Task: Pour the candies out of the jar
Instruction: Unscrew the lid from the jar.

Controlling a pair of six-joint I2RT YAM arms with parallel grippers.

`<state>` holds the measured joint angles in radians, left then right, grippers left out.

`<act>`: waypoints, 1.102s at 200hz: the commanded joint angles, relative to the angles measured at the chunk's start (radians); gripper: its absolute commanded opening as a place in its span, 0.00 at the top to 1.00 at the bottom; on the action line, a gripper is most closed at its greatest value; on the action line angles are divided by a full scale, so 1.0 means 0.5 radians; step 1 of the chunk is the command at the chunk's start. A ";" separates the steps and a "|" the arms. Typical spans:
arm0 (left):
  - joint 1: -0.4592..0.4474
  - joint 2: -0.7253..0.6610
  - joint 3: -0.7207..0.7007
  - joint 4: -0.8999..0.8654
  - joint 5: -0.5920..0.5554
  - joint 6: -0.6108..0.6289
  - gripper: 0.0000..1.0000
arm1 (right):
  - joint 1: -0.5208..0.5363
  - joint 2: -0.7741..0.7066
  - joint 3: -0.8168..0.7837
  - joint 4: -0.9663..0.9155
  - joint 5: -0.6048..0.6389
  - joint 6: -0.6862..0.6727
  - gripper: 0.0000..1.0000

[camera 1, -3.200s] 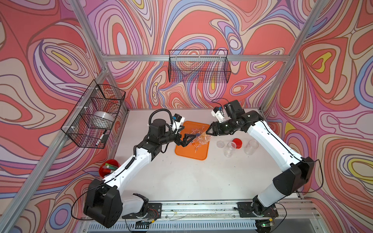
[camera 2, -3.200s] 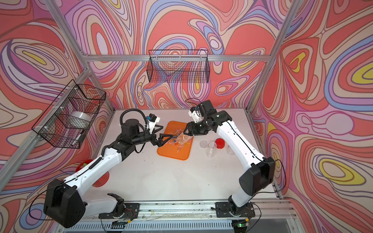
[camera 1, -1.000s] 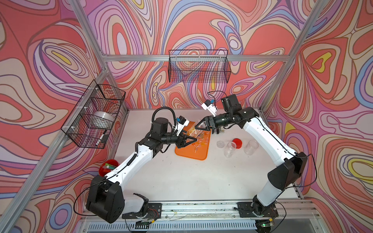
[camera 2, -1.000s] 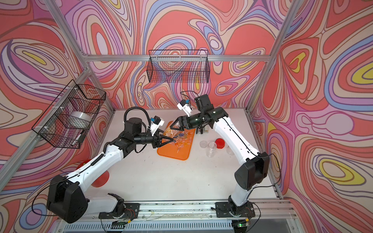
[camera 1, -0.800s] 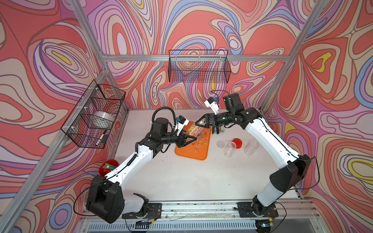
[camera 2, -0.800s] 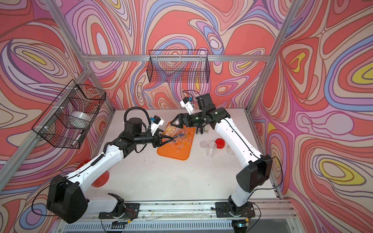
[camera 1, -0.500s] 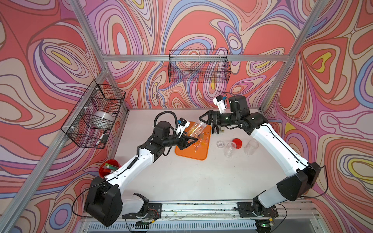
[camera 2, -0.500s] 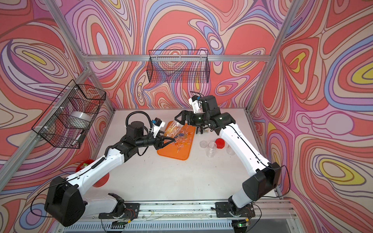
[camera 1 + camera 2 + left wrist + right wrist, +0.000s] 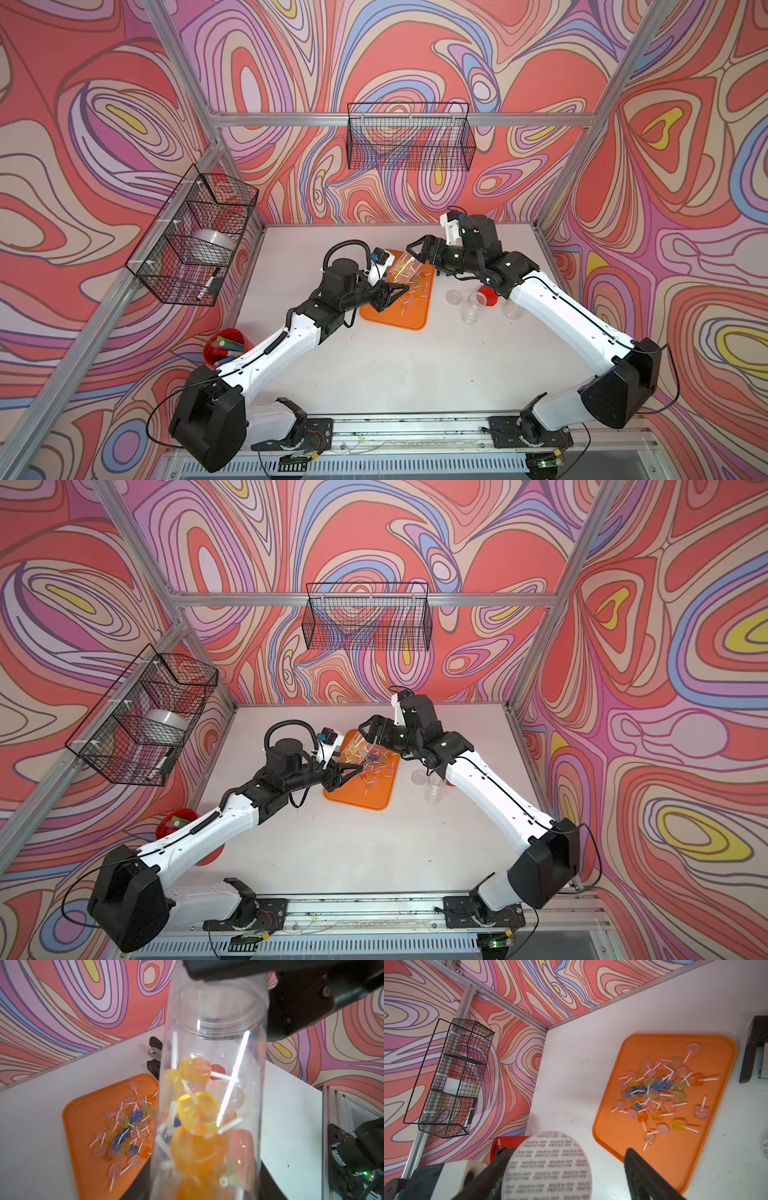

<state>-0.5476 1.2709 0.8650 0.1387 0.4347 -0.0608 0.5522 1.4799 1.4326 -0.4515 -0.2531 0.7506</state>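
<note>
**Jar held tilted over the tray**

The left gripper [image 9: 387, 293] is clamped on the clear plastic jar [image 9: 401, 268]. In the left wrist view you see the jar rise from between its closed jaws. The jar hangs tilted above the far end of the orange tray [image 9: 409, 319], which lies flat on the white table [image 9: 395, 374].

Some candies [image 9: 198, 1114], orange, yellow and pink on short white sticks, are heaped inside the jar toward its gripped end. Many more are scattered on the tray floor, with blue ones among them.

The right gripper [image 9: 417, 254] stands at the jar's other end with its jaws spread wide. In the right wrist view a white seal disc [image 9: 548, 1165], printed "SEALED for YOUR PROTECTION", lies between its fingers [image 9: 640, 1169]. One finger overlaps the disc's edge and the other stands clear of it, so nothing is gripped. You cannot tell whether the disc sits on the jar's mouth.

On the robot's right of the tray stand two more clear jars [image 9: 473, 308]. A red lid [image 9: 487, 293] and a loose liner disc [image 9: 454, 296] lie just beside them.
</note>
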 commanded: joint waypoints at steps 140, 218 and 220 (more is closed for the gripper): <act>-0.006 -0.020 0.057 0.197 0.203 -0.135 1.00 | 0.050 -0.021 -0.033 0.228 -0.102 -0.168 0.51; 0.181 -0.058 0.141 0.420 1.075 -0.464 1.00 | -0.031 -0.225 -0.156 0.487 -1.094 -0.582 0.63; 0.181 -0.059 0.141 0.418 1.075 -0.464 1.00 | -0.032 -0.228 -0.157 0.488 -1.101 -0.584 0.63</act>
<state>-0.4572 1.2705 0.8825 0.2382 0.8333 -0.2234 0.5190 1.3987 1.3804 -0.2409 -0.5304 0.5194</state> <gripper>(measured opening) 0.469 0.562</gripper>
